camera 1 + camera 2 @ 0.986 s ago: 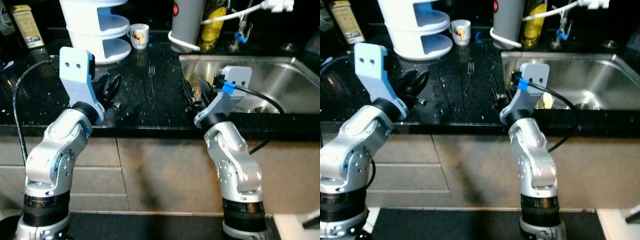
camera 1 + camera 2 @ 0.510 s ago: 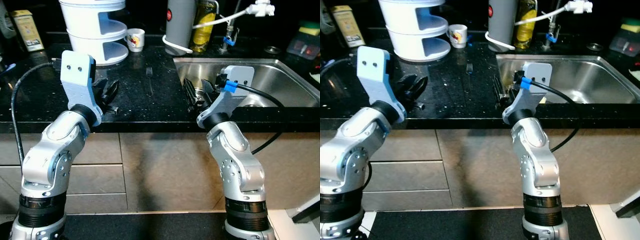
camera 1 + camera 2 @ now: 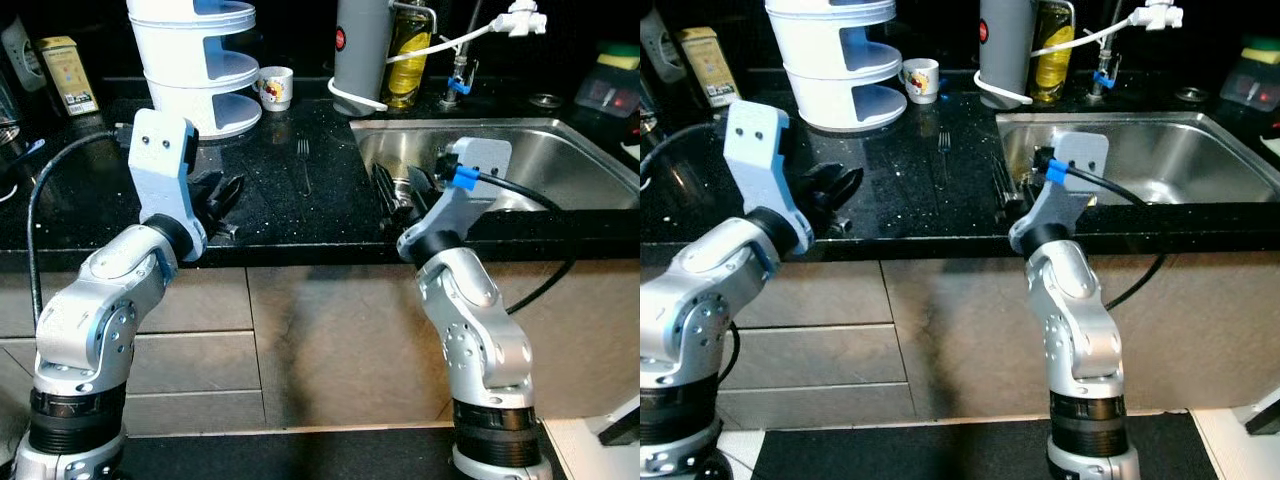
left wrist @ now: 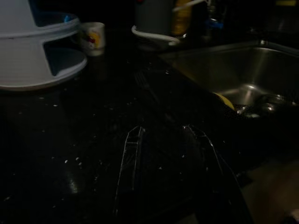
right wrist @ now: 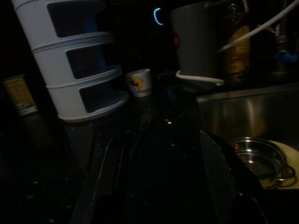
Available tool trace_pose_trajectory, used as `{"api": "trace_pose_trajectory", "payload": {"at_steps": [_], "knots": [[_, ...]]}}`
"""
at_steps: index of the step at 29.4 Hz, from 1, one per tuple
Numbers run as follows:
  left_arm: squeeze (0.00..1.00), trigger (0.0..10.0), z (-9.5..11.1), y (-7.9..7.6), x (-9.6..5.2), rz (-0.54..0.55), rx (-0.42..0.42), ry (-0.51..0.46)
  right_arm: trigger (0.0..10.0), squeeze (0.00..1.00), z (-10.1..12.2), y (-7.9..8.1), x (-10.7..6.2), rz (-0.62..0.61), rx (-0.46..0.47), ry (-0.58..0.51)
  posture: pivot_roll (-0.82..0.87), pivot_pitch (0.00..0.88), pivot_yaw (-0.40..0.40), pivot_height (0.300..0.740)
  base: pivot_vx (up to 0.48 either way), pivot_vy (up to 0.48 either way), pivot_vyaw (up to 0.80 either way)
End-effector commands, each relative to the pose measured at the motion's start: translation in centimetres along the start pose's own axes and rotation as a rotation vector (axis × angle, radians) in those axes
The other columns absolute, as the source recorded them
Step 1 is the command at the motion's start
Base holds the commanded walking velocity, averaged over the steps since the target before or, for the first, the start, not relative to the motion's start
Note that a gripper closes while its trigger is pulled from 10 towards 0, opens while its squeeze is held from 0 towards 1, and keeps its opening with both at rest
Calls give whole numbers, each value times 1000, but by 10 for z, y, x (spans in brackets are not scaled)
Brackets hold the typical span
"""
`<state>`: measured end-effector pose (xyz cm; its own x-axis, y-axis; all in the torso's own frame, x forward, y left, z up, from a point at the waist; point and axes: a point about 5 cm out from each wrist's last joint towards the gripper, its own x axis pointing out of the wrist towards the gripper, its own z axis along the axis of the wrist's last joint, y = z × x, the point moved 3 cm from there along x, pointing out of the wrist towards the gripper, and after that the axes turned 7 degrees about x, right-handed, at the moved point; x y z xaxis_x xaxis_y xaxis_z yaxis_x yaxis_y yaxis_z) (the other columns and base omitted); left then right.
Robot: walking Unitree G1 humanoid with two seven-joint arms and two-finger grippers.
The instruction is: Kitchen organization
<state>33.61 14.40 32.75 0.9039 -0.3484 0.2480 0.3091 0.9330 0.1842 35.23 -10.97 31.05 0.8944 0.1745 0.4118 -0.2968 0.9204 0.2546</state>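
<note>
The surface (image 3: 280, 200) is black speckled stone with a steel sink (image 3: 560, 160) let into its right end.

A fork (image 3: 304, 163) lies flat on the surface, roughly midway between the two arms, tines pointing to the back wall. It is touched by nothing.

At the back left stands a white tiered rack (image 3: 196, 60). Just beside its base sits a small white mug (image 3: 274, 86) with a printed picture. Further right along the back are a grey water filter with a white hose looped at its foot, a yellow bottle (image 3: 407, 55) and the tap (image 3: 462, 60). A yellow box (image 3: 66, 74) stands at the far left.

The left claw (image 3: 215, 194) hovers low over the surface near its front edge, left of the fork and clear of it. The left wrist view shows its fingers (image 4: 133, 158) spread apart with nothing between them.

The right claw (image 3: 400, 188) sits at the left rim of the sink, right of the fork and apart from it. Its fingers (image 5: 105, 172) are likewise parted and empty in the right wrist view.

In the sink, that dim view shows what appears to be a small steel bowl (image 5: 257, 156) resting against a pale yellow item (image 5: 280, 163); the latter cannot be identified.
</note>
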Motion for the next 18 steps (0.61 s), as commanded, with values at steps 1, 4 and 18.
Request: {"api": "trace_pose_trajectory", "payload": {"at_steps": [1,4,18], "knots": [[0,10000,-2,-2,-2,-13,0,17,10000,0,1,2,-2,1,9,-3,37,178,5,740,0,0,0],[0,10000,-2,-3,-1,-22,-9,25,10000,0,0,1,-3,-6,14,-2,40,175,11,740,0,0,0],[0,10000,-2,-5,-1,-44,-21,47,10000,0,-3,-1,-9,-23,20,0,52,167,33,740,0,309,0]]}}
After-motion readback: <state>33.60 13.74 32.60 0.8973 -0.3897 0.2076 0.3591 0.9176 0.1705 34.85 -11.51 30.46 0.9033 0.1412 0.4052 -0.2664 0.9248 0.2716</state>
